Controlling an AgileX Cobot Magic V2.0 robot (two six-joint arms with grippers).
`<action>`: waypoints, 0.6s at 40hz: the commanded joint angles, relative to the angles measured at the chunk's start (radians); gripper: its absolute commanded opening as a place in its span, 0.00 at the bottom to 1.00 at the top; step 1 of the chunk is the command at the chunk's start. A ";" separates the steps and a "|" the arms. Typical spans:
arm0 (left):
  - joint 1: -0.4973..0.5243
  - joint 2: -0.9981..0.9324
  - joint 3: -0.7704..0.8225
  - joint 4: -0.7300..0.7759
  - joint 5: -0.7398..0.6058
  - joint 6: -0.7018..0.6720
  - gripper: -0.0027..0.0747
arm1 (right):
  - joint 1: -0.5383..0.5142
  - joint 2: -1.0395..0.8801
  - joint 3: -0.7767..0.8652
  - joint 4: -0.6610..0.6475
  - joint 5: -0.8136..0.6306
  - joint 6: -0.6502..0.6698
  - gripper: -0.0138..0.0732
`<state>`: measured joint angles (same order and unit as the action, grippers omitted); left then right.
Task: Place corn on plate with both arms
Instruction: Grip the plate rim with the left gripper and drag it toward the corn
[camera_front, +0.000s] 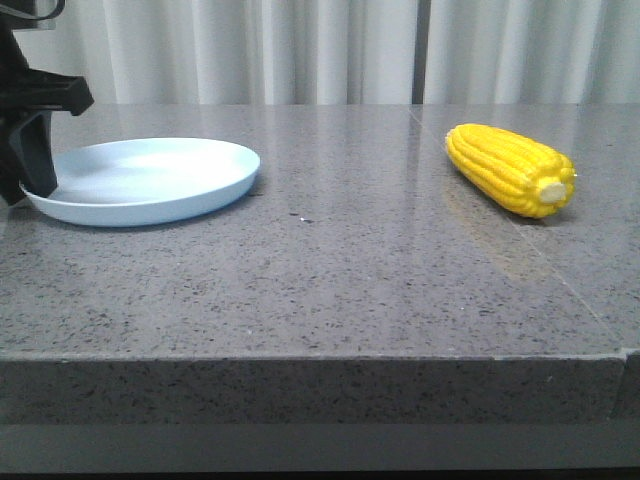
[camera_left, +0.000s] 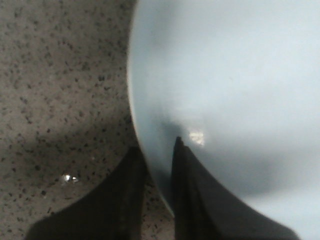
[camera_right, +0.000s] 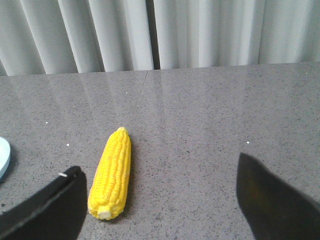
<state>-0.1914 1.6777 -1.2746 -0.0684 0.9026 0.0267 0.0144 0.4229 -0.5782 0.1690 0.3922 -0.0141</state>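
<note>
The speckled grey stone worktop (camera_front: 330, 260) filled the front view, with pale pleated curtains (camera_front: 300, 50) hanging behind its far edge. On its left part sat the plate (camera_front: 150, 180), round, shallow and pale blue, flat on the stone. The left arm (camera_front: 30, 110) stood at the plate's left edge as a dark shape, partly cut off by the picture's border. In the left wrist view the left claw (camera_left: 159, 165) was pressed nearly together on the plate's rim (camera_left: 134, 115), one finger (camera_left: 127, 200) under or outside the rim on the worktop side and the other over the plate's inner surface, so it pinched the edge between them.

The corn (camera_front: 512, 170) lay on the right part of the worktop, well apart from the plate, resting on its side with the pale stub end (camera_front: 553, 191) turned toward the front edge. In the right wrist view the right claw (camera_right: 160, 200) was spread wide, its dark fingertips (camera_right: 47, 207) clear of the corn (camera_right: 112, 172), which lay just beside the one finger and touched neither.
</note>
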 joint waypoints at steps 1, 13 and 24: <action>-0.004 -0.039 -0.030 -0.009 -0.028 -0.004 0.01 | -0.006 0.012 -0.035 0.000 -0.072 -0.004 0.88; -0.004 -0.071 -0.060 -0.082 -0.048 -0.004 0.01 | -0.006 0.012 -0.035 0.000 -0.072 -0.004 0.88; -0.030 -0.096 -0.183 -0.306 -0.024 0.020 0.01 | -0.006 0.012 -0.035 0.000 -0.072 -0.004 0.88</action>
<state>-0.1963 1.6277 -1.4023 -0.2819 0.9022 0.0334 0.0144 0.4229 -0.5782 0.1690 0.3922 -0.0141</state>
